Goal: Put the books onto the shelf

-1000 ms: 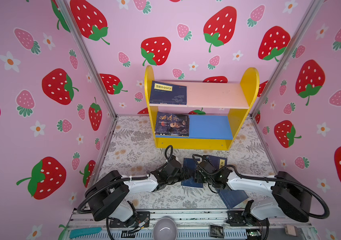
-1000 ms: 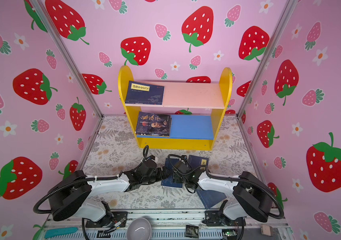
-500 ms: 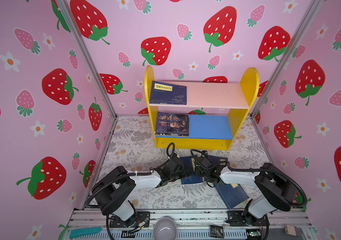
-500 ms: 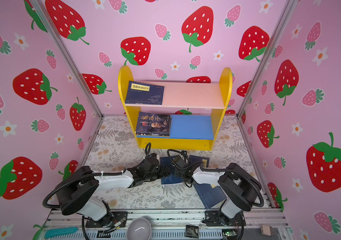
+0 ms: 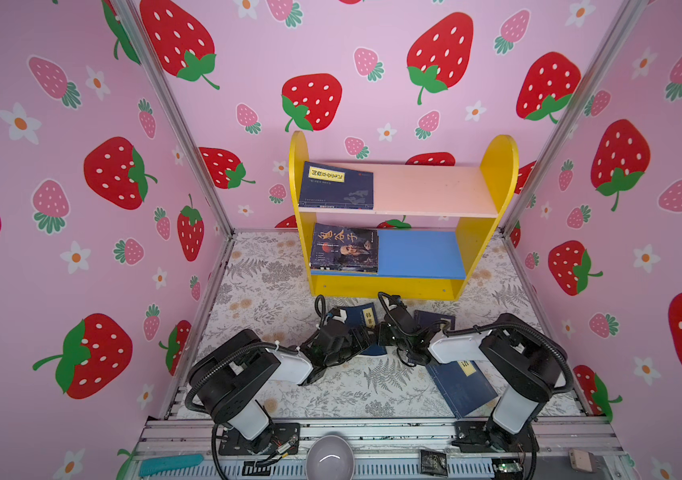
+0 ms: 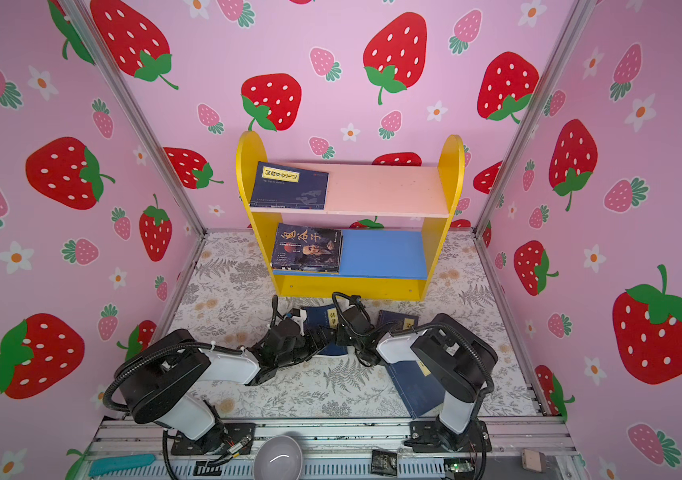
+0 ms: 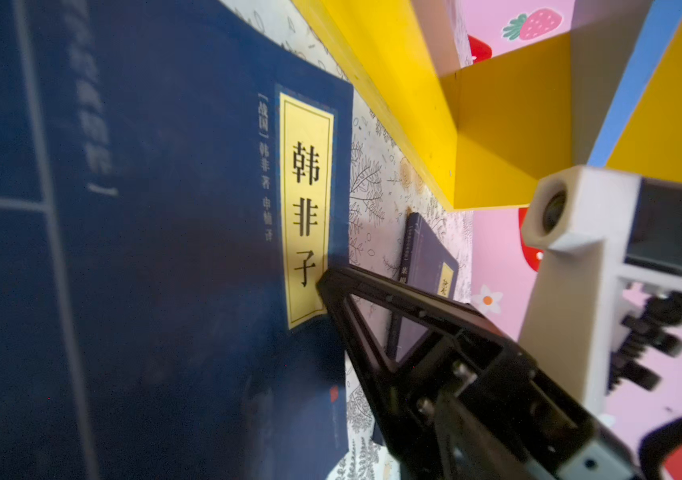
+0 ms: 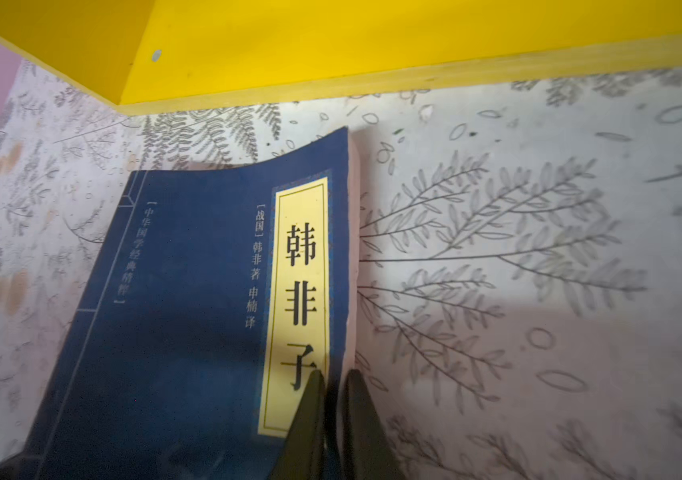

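Note:
The shelf [image 5: 497,166] stands at the back. A navy book [image 5: 337,187] lies on its pink upper board and a dark portrait book [image 5: 345,249] on its blue lower board. On the floor in front lies another navy book [image 5: 358,316] with a yellow label [image 8: 298,291]. My right gripper [image 8: 335,376] is shut on its long edge beside the label, one finger [image 8: 310,407] on the cover. My left gripper [image 5: 356,338] sits at the book's near left side. Its own fingers do not show in the left wrist view, whose left half this book [image 7: 165,249] fills.
Two more navy books lie on the floor, one [image 5: 435,320] right of the grippers and one [image 5: 462,388] partly under the right arm. A grey bowl [image 5: 329,459], a teal tool [image 5: 171,464] and a black packet [image 5: 433,461] sit on the front rail. Pink walls close in three sides.
My right gripper has closed on the navy book's edge, and the right arm's elbow has swung in toward the middle. The left gripper has stayed beside the book.

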Controlling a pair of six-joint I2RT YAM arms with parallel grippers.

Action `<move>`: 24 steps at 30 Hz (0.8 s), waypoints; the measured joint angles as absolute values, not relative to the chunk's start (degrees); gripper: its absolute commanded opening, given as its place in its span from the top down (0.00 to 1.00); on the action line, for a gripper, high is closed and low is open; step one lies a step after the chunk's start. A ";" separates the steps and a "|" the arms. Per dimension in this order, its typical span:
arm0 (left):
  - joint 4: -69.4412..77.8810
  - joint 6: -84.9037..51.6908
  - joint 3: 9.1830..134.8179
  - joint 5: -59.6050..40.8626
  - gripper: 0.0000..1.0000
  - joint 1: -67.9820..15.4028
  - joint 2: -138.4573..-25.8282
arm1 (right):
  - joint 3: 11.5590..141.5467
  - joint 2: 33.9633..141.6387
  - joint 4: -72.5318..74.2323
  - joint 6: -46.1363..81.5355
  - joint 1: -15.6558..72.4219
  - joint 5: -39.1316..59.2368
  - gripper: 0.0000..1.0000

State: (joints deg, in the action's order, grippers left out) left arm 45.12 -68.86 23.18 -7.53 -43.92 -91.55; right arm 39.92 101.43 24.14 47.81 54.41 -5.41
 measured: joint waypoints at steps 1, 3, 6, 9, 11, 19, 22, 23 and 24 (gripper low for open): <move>45.89 -69.32 22.72 -7.73 0.27 -43.86 -91.55 | 39.86 101.65 24.82 47.75 54.35 -5.04 0.87; 47.05 -70.06 22.06 -7.99 0.27 -43.86 -91.53 | 39.72 101.82 25.63 47.62 54.35 -4.67 0.87; 45.93 -70.26 22.00 -8.05 0.19 -43.81 -90.76 | 39.57 101.82 25.98 47.22 54.35 -4.16 0.87; 40.69 -69.25 22.15 -7.73 0.17 -43.66 -87.59 | 39.57 101.82 26.00 47.00 54.43 -2.57 0.87; 35.31 -67.55 22.55 -7.29 0.17 -43.66 -84.14 | 39.57 101.84 26.04 46.96 54.76 -1.61 0.87; 18.11 -60.69 24.32 -5.04 0.38 -43.07 -72.53 | 40.69 103.46 27.29 46.59 55.46 1.28 0.87; 15.46 -59.75 24.32 -4.97 0.51 -42.39 -72.47 | 41.01 103.66 27.22 46.44 55.46 1.69 0.87; 14.96 -59.64 24.32 -4.93 0.53 -42.22 -72.51 | 41.06 103.70 27.20 46.39 55.46 1.78 0.87; 14.57 -59.64 24.32 -4.91 0.54 -42.09 -72.53 | 41.08 103.70 27.18 46.39 55.46 1.80 0.87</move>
